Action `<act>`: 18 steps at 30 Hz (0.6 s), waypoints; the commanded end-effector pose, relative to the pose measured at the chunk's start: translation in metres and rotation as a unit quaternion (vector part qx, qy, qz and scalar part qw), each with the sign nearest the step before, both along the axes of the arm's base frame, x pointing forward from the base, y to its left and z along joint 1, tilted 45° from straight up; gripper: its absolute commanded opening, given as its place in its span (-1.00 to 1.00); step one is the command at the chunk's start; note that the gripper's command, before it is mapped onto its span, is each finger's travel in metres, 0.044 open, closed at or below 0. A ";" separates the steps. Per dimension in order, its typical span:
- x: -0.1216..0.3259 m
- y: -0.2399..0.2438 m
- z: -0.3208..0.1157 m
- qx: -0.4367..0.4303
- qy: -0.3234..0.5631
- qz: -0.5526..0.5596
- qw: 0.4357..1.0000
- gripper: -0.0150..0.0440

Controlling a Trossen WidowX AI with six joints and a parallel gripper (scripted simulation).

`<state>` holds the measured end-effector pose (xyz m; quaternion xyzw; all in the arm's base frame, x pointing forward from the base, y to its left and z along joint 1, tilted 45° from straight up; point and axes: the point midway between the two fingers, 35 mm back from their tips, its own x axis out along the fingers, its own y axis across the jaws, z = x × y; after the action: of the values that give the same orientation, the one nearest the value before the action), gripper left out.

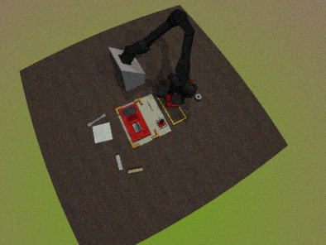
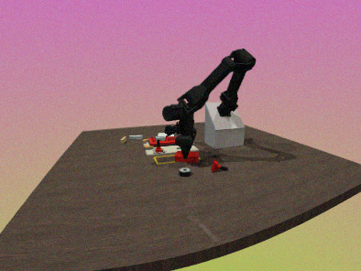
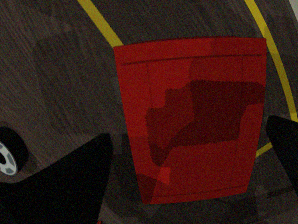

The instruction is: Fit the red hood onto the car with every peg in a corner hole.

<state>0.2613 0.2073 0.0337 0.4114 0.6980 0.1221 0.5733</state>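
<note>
The red hood (image 1: 169, 100) (image 2: 180, 157) (image 3: 175, 70) lies roof up on the table, partly over the yellow outline's area. My gripper (image 2: 185, 156) (image 3: 193, 132) is open and low at the hood, with one finger on each side of it in the wrist view. Nothing is held; whether a finger touches the hood cannot be told. The red chassis (image 1: 128, 124) (image 2: 169, 141) sits between orange corner pieces on the cream board (image 1: 149, 117) (image 2: 176, 149), with the grey engine block (image 1: 136, 127) on its deck. The pegs are too small to make out. The hood's corner holes do not show.
A wheel (image 1: 198, 95) (image 2: 184, 171) (image 3: 10, 157) and a red part with a dark stem (image 2: 216, 166) lie near the hood. A small red and black part (image 1: 161, 122) stands on the board. Beyond it lie a white pad (image 1: 103, 132), a grey bar (image 1: 119, 162) and a tan bar (image 1: 136, 170).
</note>
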 end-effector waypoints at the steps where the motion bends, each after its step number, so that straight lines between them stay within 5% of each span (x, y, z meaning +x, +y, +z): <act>1: -0.001 0.001 -0.003 -0.003 0.003 -0.002 1.000 1.00; 18: -0.001 0.007 -0.009 -0.003 0.003 -0.002 1.000 1.00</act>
<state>0.2611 0.2136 0.0275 0.4116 0.6980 0.1223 0.5731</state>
